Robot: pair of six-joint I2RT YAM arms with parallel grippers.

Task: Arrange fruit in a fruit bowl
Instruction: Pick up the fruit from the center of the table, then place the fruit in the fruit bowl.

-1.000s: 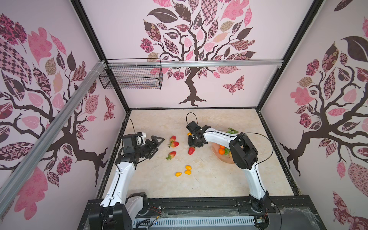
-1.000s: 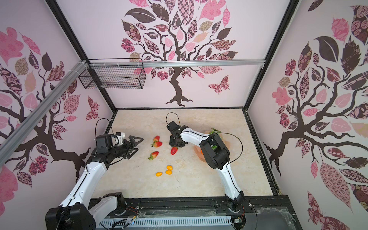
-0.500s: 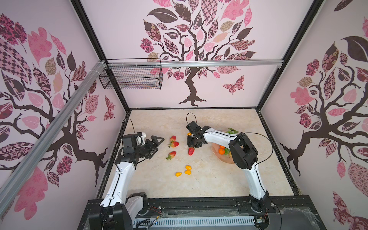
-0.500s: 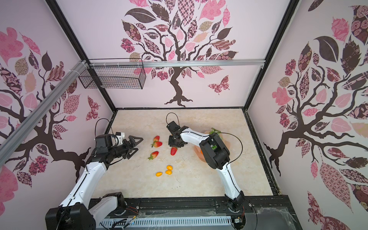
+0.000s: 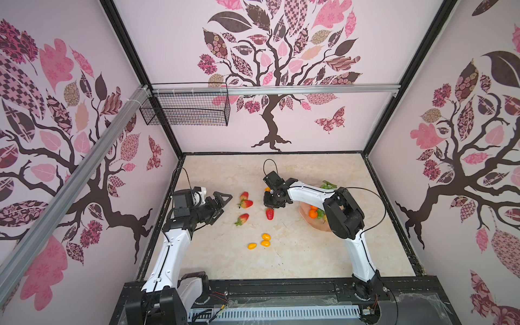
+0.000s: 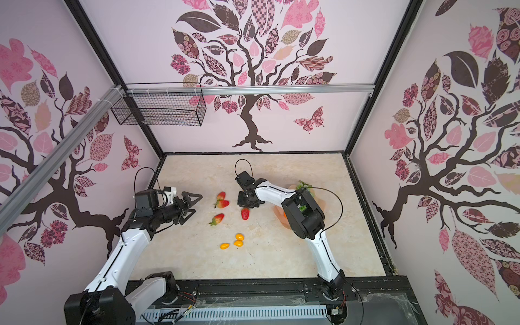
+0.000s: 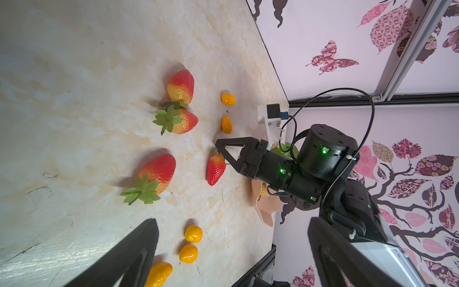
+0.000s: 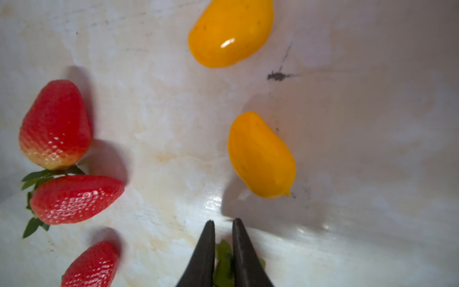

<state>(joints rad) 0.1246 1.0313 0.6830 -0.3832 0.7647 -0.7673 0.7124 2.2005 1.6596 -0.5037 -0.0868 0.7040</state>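
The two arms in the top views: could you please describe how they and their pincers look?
Both the left arm and right arm have white shells with black joints. The left pincer and right pincer are black, with triangular open-frame fingers. A thin black cable loops off each wrist; green lights glow on the right one.

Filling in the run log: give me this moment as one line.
phase: grasp | right gripper: closing on green top of strawberry | left gripper: open, empty | fruit bowl: some fruit inside
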